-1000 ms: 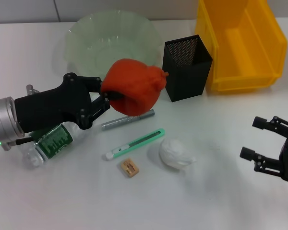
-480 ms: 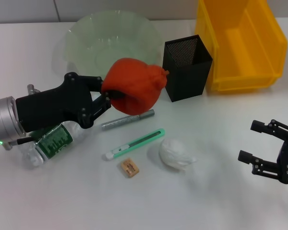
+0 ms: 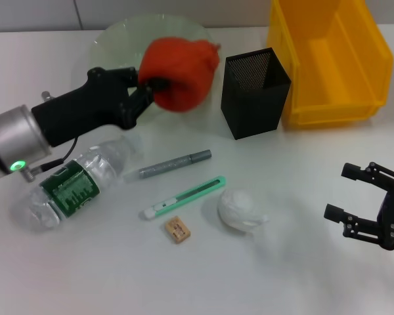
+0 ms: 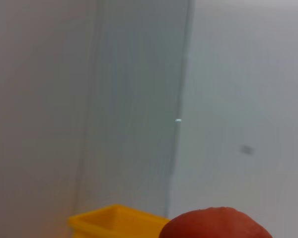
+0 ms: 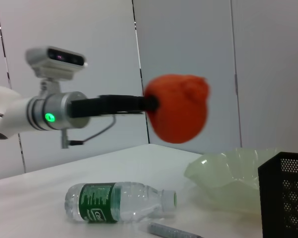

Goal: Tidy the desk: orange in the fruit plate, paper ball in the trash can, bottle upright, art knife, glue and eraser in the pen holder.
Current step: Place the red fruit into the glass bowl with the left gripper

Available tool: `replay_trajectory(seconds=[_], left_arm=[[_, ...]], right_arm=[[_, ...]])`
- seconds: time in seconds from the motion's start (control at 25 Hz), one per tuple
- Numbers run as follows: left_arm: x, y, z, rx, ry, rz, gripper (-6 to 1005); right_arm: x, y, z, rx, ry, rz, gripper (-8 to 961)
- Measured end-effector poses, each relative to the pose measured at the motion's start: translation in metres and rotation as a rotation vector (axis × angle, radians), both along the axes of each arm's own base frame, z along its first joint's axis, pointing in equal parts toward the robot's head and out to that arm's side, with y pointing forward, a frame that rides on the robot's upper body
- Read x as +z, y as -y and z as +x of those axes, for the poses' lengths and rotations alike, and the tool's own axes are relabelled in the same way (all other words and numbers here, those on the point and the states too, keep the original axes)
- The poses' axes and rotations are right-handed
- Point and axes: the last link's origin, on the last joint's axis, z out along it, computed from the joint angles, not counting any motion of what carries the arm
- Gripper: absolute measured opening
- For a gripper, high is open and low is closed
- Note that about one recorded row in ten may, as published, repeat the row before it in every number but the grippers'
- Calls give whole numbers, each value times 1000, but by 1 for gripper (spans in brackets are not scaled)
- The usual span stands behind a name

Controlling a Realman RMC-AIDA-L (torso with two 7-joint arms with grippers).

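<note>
On the white desk (image 3: 302,262) the left gripper (image 3: 146,92) pinched the orange (image 3: 178,71) above the fruit plate (image 3: 118,39), while the right gripper (image 3: 361,203) stood spread at near right.

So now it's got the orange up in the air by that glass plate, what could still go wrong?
The left claw holds the orange high above the fruit plate, as the right wrist view shows. Released from there, it might bounce or roll out. The orange also hangs near the pen holder, so a drift sideways could knock that. The right claw waits open, far off.
</note>
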Motion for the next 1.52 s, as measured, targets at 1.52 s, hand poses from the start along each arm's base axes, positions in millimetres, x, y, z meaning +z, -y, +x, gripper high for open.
replay_trajectory(seconds=[1.52], left_arm=[[-21,-84,1,410,-86,201,99]], right_arm=[[0,-6,-4,10,-9,3,802]])
